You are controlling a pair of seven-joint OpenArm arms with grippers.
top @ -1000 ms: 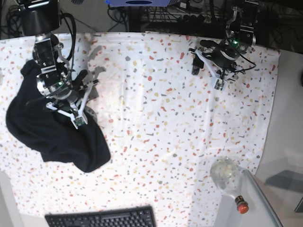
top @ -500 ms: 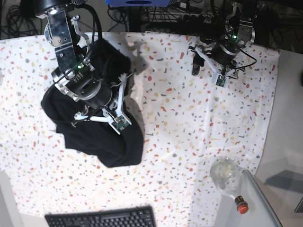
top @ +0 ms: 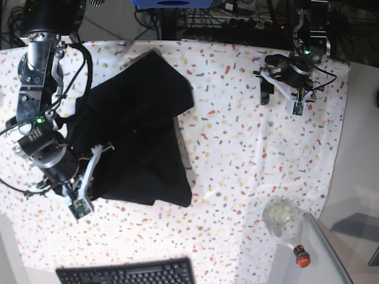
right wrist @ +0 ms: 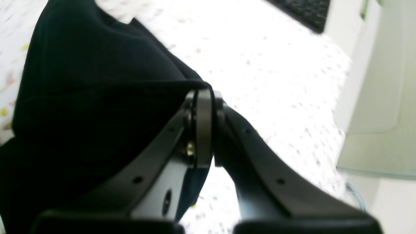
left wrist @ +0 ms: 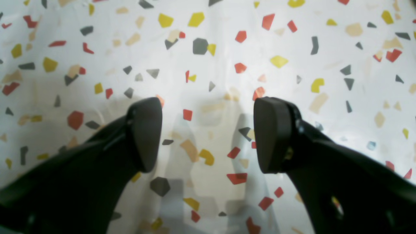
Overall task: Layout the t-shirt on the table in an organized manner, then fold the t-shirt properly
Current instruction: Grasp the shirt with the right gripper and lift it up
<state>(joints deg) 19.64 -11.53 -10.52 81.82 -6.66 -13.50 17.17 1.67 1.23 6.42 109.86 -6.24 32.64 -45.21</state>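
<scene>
The black t-shirt (top: 142, 130) lies partly spread on the speckled table (top: 237, 154), reaching from the far edge toward the middle, with folds and an uneven outline. My right gripper (top: 90, 173) is at the shirt's near-left edge. In the right wrist view this gripper (right wrist: 204, 97) is shut on a fold of the t-shirt (right wrist: 91, 97), which drapes over its fingertips. My left gripper (top: 279, 94) hovers at the far right, away from the shirt. In the left wrist view it (left wrist: 208, 133) is open over bare speckled cloth, nothing between its fingers (left wrist: 146, 133).
A black keyboard (top: 127, 273) lies at the near edge. A clear glass jar (top: 284, 220) and a small red-capped object (top: 302, 258) sit near the table's right front corner. Cables and equipment line the far edge.
My right arm has swung from the far left toward the near left, pulling the t-shirt out of a bunched heap into a wider spread. My left gripper has shifted slightly right and stays open.
</scene>
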